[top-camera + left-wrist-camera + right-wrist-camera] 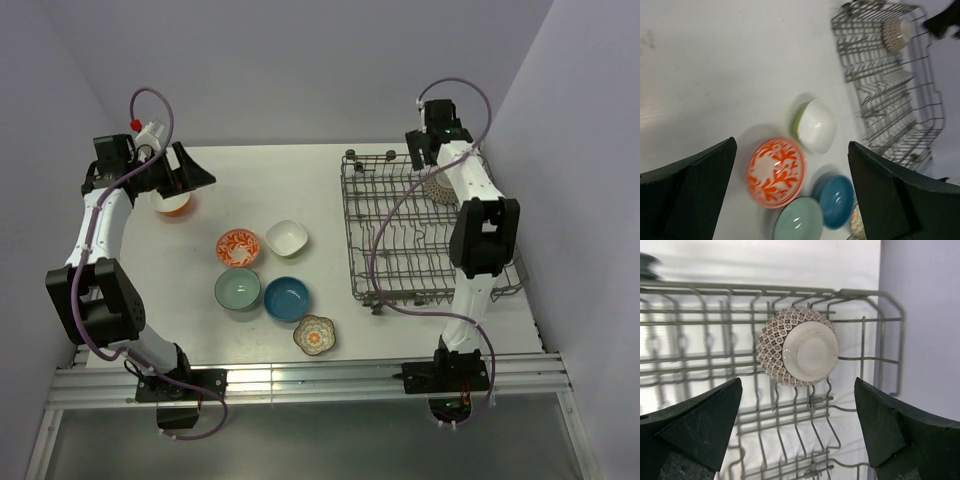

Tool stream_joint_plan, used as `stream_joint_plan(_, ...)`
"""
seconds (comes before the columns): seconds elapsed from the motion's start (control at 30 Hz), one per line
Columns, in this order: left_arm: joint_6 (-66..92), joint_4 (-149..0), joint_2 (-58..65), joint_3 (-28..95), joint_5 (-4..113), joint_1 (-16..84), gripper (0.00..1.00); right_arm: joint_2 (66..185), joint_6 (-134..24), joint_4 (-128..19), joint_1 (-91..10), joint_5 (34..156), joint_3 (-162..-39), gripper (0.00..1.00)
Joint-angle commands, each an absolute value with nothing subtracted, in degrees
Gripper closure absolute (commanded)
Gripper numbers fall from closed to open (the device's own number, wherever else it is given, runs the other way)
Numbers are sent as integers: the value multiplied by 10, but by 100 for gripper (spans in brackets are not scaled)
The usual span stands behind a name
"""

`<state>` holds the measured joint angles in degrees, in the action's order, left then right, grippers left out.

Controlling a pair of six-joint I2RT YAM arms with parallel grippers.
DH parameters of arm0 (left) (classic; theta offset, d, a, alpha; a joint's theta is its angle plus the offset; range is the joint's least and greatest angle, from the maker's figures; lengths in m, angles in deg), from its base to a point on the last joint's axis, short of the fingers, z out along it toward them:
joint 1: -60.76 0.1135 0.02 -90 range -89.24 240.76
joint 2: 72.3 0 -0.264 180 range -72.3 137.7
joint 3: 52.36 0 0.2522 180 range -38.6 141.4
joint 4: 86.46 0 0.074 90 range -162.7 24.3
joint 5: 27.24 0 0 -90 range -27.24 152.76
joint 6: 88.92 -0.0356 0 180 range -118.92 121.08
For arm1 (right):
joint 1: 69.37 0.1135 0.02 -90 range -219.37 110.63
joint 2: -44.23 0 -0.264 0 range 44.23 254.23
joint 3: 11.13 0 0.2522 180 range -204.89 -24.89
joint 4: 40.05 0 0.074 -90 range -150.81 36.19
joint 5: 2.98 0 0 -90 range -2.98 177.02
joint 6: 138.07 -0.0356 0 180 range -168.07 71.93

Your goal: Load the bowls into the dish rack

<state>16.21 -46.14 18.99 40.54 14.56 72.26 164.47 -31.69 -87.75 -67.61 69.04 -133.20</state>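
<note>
**Floral bowl** (314, 335): scalloped and multicoloured. It is nearest the arm bases, mouth up on the table (220, 345).

**Teal bowl** (238, 289), **blue bowl** (287, 298): one row back, just beside each other, mouths up.

**Orange-white bowl** (238, 247), **white squarish bowl** (286, 238): the next row back, close together. The left wrist view shows a green underside on the white one.

**Orange-sided bowl** (172, 204): white inside, at the far left. It is partly hidden by the left gripper (197, 170), whose jaws are spread wide and hold nothing.

**Dish rack** (349, 230): dark wire, on the right half of the table, well apart from the loose bowls.

**Grey patterned bowl** (771, 347): stands on edge among the tines at the rack's far end, at its right side. Its foot faces the right gripper (798, 383), whose jaws are wide apart and clear of the bowl.

**Handling (judged):**
- The bowls look like rigid glazed ceramic, so likely slick, brittle at the rim and fairly heavy for their size.
- The best hold is probably across the wall at the rim, one finger inside and one outside.
- The scalloped rim gives an uneven seat, so grip it on a flat stretch.
- Lower each bowl between the tines rather than dropping it, since it could chip against the wire.
</note>
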Motion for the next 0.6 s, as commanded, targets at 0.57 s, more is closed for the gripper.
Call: stream_joint_plan(0.57, -92, -344, 223, 310, 257, 716, 23, 1365, -466, -950, -665, 991, -1254, 0)
